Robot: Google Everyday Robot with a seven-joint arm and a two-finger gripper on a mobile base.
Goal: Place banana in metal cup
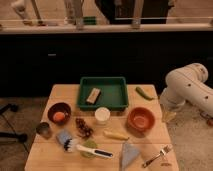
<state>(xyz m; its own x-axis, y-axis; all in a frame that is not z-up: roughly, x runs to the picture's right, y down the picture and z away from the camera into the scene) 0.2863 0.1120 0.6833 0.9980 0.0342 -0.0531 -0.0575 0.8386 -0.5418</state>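
Hand (168,116) by right edge of worktop (60,95)
Banana (116,134) sits well left of it, metal cup (44,130) way further left; can't tell if the hand's spread or pressed together.

Green tray (103,107), orange bowl (141,120), fork (157,156)

Smooth white rounded arm (189,86), its pale gripper (168,115) beside the table (46,156).
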